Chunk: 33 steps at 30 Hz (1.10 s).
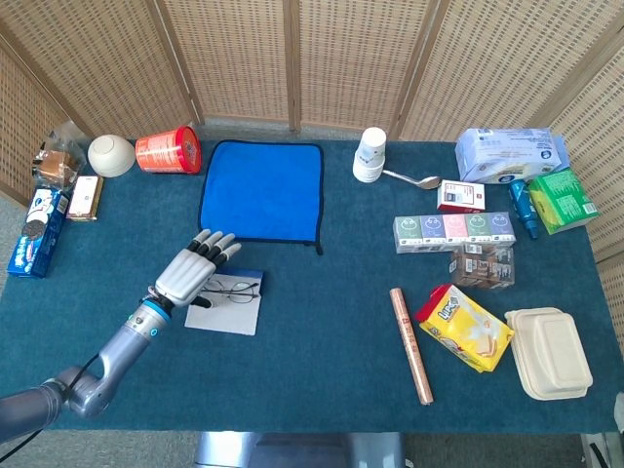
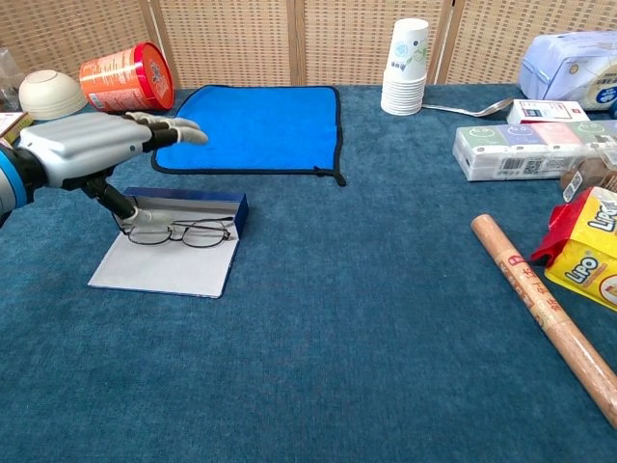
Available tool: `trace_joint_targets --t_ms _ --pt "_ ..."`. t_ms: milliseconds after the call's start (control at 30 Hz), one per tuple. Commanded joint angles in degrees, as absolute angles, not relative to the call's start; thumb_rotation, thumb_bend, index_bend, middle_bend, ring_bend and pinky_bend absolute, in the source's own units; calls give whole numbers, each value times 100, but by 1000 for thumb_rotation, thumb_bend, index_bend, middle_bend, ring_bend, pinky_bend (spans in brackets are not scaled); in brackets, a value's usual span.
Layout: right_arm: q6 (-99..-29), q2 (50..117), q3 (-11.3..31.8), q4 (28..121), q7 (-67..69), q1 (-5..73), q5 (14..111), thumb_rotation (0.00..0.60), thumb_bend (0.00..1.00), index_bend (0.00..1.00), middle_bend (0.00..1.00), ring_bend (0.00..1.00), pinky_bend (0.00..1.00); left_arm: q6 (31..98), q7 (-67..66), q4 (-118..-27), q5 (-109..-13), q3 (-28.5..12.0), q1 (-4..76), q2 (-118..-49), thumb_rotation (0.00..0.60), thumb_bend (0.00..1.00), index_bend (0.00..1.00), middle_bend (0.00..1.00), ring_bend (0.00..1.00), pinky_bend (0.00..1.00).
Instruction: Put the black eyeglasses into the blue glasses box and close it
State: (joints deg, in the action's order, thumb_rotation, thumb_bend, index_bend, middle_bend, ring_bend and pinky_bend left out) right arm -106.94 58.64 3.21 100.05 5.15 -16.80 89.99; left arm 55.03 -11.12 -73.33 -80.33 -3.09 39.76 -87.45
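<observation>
Nearest the robot, the left hand [image 2: 82, 147] reached in over the blue desk [image 2: 366, 367], its fingers [image 2: 169, 128] stretched flat and apart with nothing between them. From the chest camera the hand was seen side-on, held above the open glasses box [image 2: 183, 200], with the thumb pointing down at the left end of the box's blue tray; whether the thumb touched the frame could not be told. The head camera looked down on the same hand [image 1: 192, 272] and showed its back covering the left edge of the box [image 1: 229, 307], which the chest camera left clear. The black eyeglasses [image 2: 180, 231] lay across the front of the tray where it meets the pale open lid, lenses toward the lid, just right of the thumb and below the outstretched fingers, not held. The right hand was in neither view. The head camera alone showed a pale takeaway box [image 1: 551, 351] at the near right. Both cameras showed a wooden roll [image 2: 549, 313] beside a yellow snack bag [image 2: 588, 256] on the right. Farther back lay a blue cloth [image 2: 255, 125], a red can [image 2: 120, 75] on its side, a white bowl [image 2: 48, 92] and a stack of paper cups [image 2: 405, 66].
</observation>
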Motion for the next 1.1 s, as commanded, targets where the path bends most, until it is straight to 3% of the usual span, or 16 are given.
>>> trace_joint_targets --t_ms 33,1100 --pt "-10704 5866 319 9994 528 -1687 8999 417 420 168 292 216 232 5345 -1290 -7395 -7898 -276 3987 -8711 401 206 2 0 0 0" --pt "-10852 5812 294 10016 801 -1799 9025 416 422 168 292 217 236 4778 -2080 -6466 -7017 -798 4529 -9431 407 206 5 0 0 0"
